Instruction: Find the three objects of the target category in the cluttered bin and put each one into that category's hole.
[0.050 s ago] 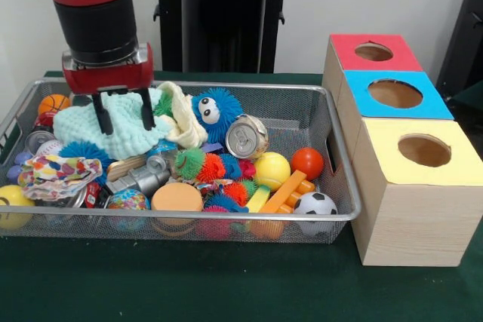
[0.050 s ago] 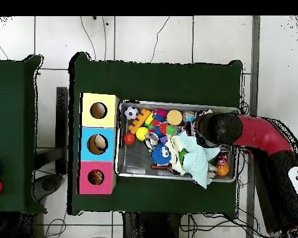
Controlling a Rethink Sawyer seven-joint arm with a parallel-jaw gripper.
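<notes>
The hand [image 1: 121,115] is held low at one end of the wire mesh bin [image 1: 302,115], its two black fingers spread and held clear of the mint-green knitted cloth [image 1: 113,135]; nothing is pinched yet. The search step seems to be in hand, with the cloth, lying among balls, spiky toys and a drink can [image 1: 247,136], left untouched; no cloth is seen in the holes of the red box [image 1: 349,52], blue box [image 1: 362,103] or yellow box [image 1: 385,157] beside the bin. Next, the fingers would need to be closed on a target object and that lifted clear without snagging the cream cloth [image 1: 183,116] beneath.

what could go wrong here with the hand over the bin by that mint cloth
1. The hand stands open with its fingers above the bin, in front of the mint cloth; closing lower down may bunch up the cream cloth beside it too.
2. Brushing the cloth could drag along the small toys lying against it, such as the blue fuzzy toy, or tip them over the basket's rim.
</notes>
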